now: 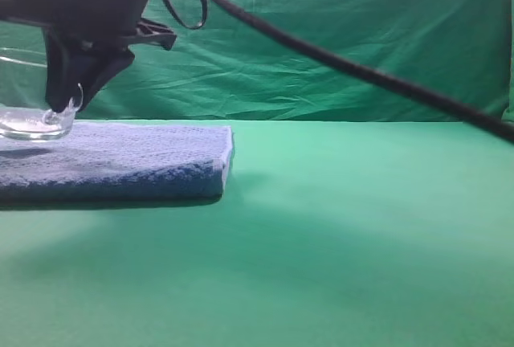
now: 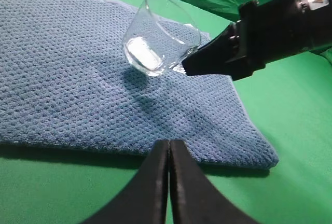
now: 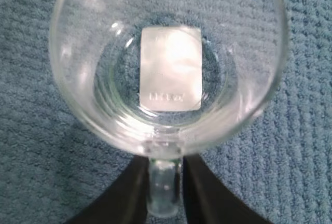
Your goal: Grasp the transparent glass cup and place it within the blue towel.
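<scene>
The transparent glass cup hangs low over the left part of the blue towel; I cannot tell whether its base touches the towel. My right gripper has reached across to the far left and is shut on the cup's small handle. In the right wrist view the cup is seen from above, with the handle between the fingers of the right gripper and the towel beneath. In the left wrist view the cup is tilted in the right gripper over the towel. My left gripper is shut and empty at the towel's near edge.
A green cloth covers the table and a green backdrop hangs behind. A black cable runs from the right arm across to the right edge. The towel ends at its right edge.
</scene>
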You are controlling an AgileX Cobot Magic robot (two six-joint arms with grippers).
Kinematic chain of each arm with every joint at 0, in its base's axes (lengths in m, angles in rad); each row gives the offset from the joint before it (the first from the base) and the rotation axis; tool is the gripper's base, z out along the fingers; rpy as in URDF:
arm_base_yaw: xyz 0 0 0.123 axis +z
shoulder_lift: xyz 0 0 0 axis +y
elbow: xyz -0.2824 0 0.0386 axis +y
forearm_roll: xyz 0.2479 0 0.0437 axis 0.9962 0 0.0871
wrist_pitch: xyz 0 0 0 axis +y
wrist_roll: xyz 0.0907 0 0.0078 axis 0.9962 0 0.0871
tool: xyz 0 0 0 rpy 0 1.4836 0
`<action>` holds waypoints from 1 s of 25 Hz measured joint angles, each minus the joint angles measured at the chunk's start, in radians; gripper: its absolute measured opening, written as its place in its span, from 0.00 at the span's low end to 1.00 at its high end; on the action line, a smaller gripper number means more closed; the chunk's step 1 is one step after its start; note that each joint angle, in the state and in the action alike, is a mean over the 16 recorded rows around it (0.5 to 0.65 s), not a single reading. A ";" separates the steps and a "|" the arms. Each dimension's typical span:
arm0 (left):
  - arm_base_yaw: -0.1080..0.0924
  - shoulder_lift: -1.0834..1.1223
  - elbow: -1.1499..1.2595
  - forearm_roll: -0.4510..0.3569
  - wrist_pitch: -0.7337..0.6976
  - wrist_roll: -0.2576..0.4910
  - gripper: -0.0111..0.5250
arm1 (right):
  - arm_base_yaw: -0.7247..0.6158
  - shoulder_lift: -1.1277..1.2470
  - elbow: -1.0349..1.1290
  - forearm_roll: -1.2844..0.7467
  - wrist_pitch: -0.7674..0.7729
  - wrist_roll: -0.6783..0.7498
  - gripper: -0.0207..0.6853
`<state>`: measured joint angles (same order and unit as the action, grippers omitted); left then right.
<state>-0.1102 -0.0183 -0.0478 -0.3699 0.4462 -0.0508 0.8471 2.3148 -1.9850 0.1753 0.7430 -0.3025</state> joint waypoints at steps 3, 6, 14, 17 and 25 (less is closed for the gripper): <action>0.000 0.000 0.000 0.000 0.000 0.000 0.02 | -0.001 -0.012 -0.009 -0.027 0.029 0.013 0.58; 0.000 0.000 0.000 0.000 0.000 0.000 0.02 | -0.002 -0.042 -0.021 -0.067 0.073 0.041 0.61; 0.000 0.000 0.000 0.000 0.000 0.000 0.02 | -0.004 -0.188 -0.049 -0.219 0.235 0.185 0.32; 0.000 0.000 0.000 0.000 0.000 0.000 0.02 | -0.004 -0.260 -0.057 -0.269 0.301 0.247 0.18; 0.000 0.000 0.000 0.000 0.000 0.000 0.02 | -0.004 -0.505 0.029 -0.336 0.381 0.338 0.03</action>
<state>-0.1102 -0.0183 -0.0478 -0.3699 0.4462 -0.0508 0.8431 1.8093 -1.9557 -0.1603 1.1243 0.0353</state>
